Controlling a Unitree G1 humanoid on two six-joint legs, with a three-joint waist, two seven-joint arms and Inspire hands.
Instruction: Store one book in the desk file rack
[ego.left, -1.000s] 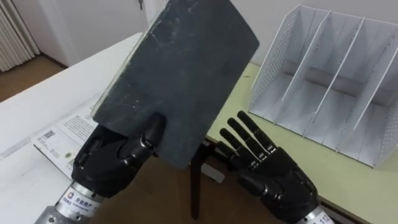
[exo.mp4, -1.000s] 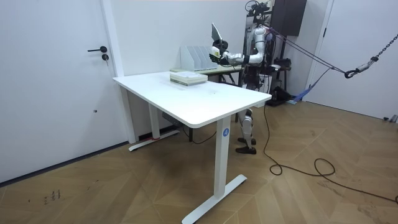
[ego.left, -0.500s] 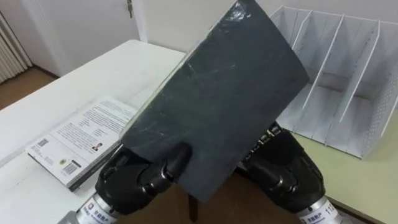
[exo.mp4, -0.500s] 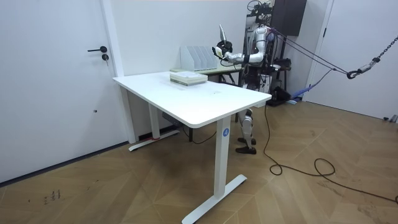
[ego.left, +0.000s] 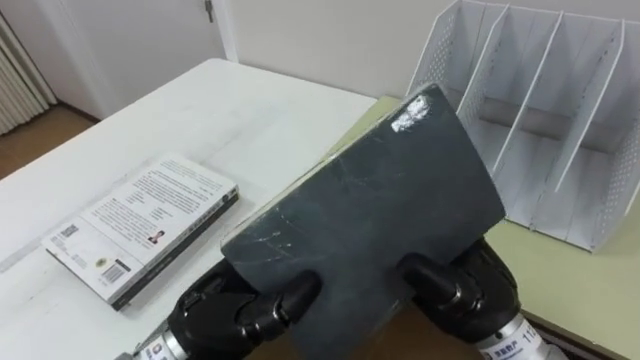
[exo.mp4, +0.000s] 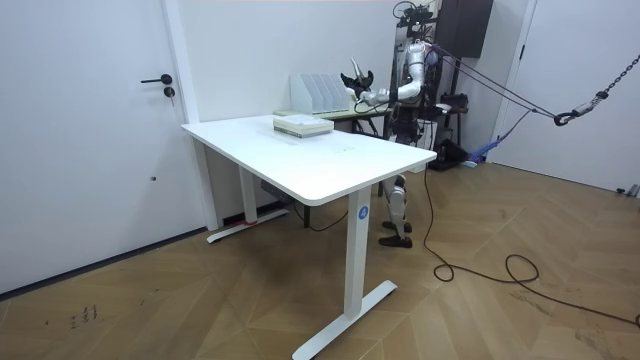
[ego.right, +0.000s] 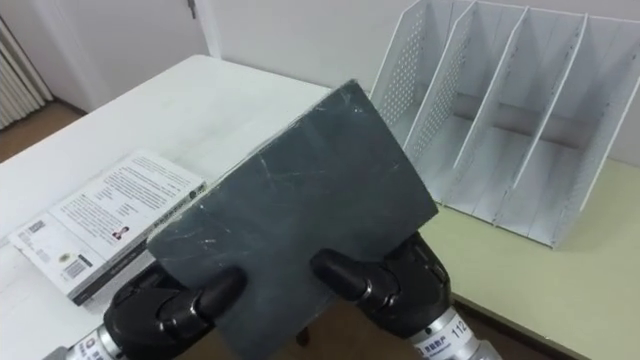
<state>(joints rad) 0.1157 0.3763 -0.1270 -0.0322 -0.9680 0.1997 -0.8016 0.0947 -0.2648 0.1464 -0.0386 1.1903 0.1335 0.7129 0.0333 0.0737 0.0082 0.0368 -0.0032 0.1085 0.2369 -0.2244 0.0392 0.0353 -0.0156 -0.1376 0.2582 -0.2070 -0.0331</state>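
I hold a dark grey book (ego.left: 370, 220) in my left hand, tilted low with its scuffed cover facing up. My left hand (ego.left: 235, 315) grips its near left corner, thumb curled over the cover. My right hand (ego.left: 460, 290) rests open against the near right edge, thumb on top too. The white perforated file rack (ego.left: 540, 110) stands just beyond the book at the upper right, its slots empty. In the room view I stand behind the white desk with the book (exo.mp4: 357, 80) next to the rack (exo.mp4: 318, 92).
A second book (ego.left: 140, 225) with a light printed cover lies flat on the white desk (ego.left: 250, 110) to my left. The rack rests on a yellow-green tabletop (ego.left: 590, 290) that adjoins the desk. A wall runs behind the rack.
The book has tipped from nearly upright to a low tilt and come down. My right hand, open beside it a second ago, now rests still open against its edge.
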